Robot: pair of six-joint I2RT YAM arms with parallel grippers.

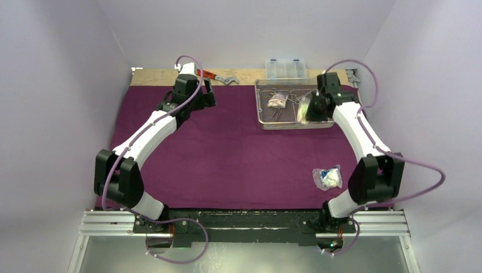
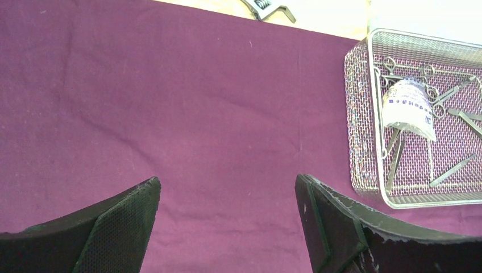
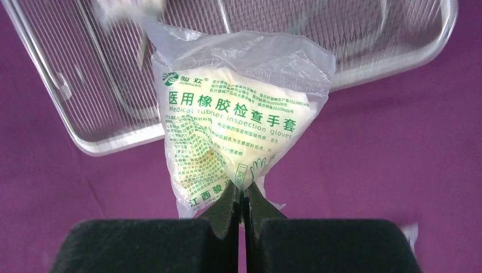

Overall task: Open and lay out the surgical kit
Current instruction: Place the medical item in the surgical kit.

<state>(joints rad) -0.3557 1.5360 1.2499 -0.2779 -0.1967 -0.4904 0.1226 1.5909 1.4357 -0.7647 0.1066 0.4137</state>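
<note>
The dark-purple cloth (image 1: 227,153) lies spread over the table. At its back right stands the silver wire-mesh tray (image 1: 259,108). My right gripper (image 3: 243,190) is shut on one corner of a clear packet (image 3: 239,119) of pale yellow gloves with green print, held over the tray's rim (image 3: 85,142); from above the packet (image 1: 304,108) shows at the tray's right end. Another packet (image 2: 406,108) lies in the tray (image 2: 369,114) on scissor-like forceps (image 2: 398,68), beside slim tweezers (image 2: 452,170). A third packet (image 1: 327,177) rests on the cloth at the front right. My left gripper (image 2: 227,185) hangs open over bare cloth left of the tray.
A clear plastic compartment box (image 1: 285,69) stands behind the tray. A red-handled wrench (image 1: 219,77) lies on the bare wooden strip (image 1: 153,75) at the back. A metal rail (image 1: 244,224) runs along the near edge by the arm bases.
</note>
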